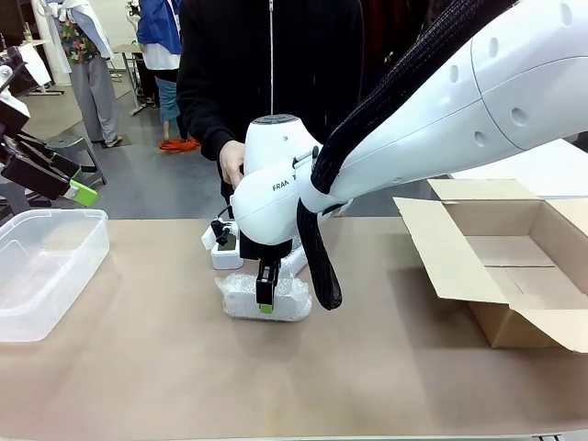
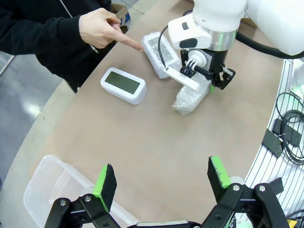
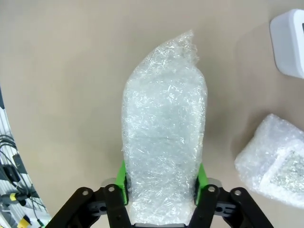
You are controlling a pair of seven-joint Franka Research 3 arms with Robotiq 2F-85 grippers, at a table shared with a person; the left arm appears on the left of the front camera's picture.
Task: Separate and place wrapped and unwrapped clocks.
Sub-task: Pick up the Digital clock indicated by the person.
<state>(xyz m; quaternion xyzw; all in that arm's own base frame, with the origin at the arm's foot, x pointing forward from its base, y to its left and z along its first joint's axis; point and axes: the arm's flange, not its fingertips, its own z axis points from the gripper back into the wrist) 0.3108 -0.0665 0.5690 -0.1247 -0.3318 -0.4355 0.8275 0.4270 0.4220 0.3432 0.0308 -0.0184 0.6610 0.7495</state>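
Gripping bundle: plain bubble-wrap bundle (image 3: 164, 137) lying mid table (image 1: 138, 367), pinched in right gripper (image 3: 161, 183)
Other bundle (image 2: 159, 52): dark face showing, just beside it; person's hand (image 2: 102, 28) points at it
Bare clock (image 2: 123, 84): near both, person's side
Left gripper (image 2: 161, 180): wide, empty, above plastic tub (image 1: 46, 266)

Front view: raised, looking obliquely down across table (image 1: 138, 367) toward person (image 1: 266, 55). Left wrist: high, oblique, distant. Right wrist: close, apparently straight down. All three share bundle (image 3: 164, 133).
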